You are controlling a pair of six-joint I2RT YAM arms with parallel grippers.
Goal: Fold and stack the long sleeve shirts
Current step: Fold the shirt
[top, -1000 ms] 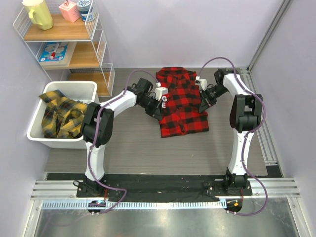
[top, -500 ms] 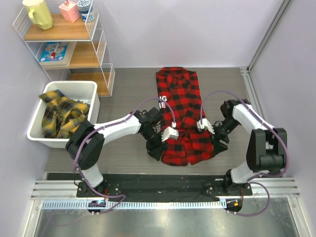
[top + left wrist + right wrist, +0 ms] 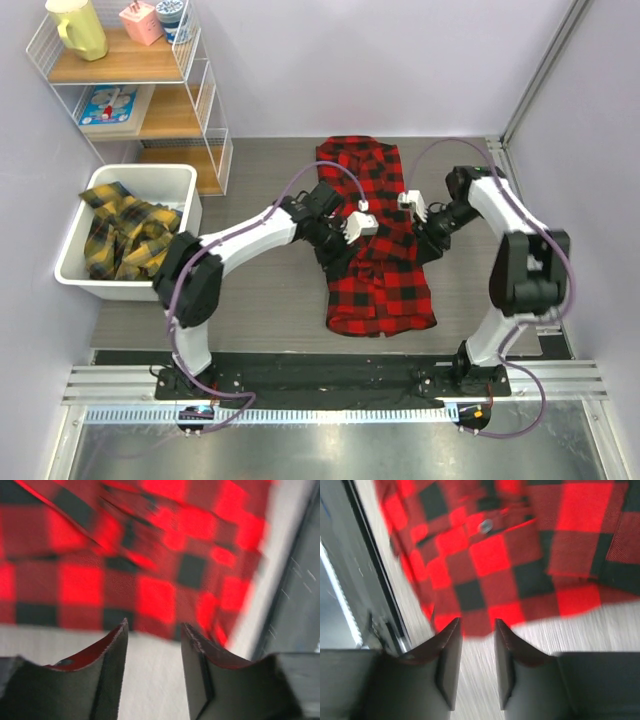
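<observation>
A red-and-black checked long sleeve shirt (image 3: 378, 262) lies stretched lengthwise on the table, collar end far and hem near the arms' bases. My left gripper (image 3: 340, 250) hovers at its left edge and my right gripper (image 3: 432, 238) at its right edge. In the left wrist view the left gripper (image 3: 152, 625) is open, with bare table between the fingers and the shirt (image 3: 150, 555) just beyond. The right gripper (image 3: 477, 622) is open too, with the shirt's edge (image 3: 510, 555) ahead of its tips. A yellow-and-black shirt lies bunched in a white bin.
The white bin (image 3: 178, 178) stands at the table's left. A wire shelf (image 3: 130, 100) with a yellow jug and small items fills the back left corner. A black base plate (image 3: 330, 372) runs along the near edge, and a metal rail (image 3: 540, 270) along the right.
Both grippers dragged the shirt's lower part toward the near edge, opened and let it go. They have since moved back up to the shirt's middle.
</observation>
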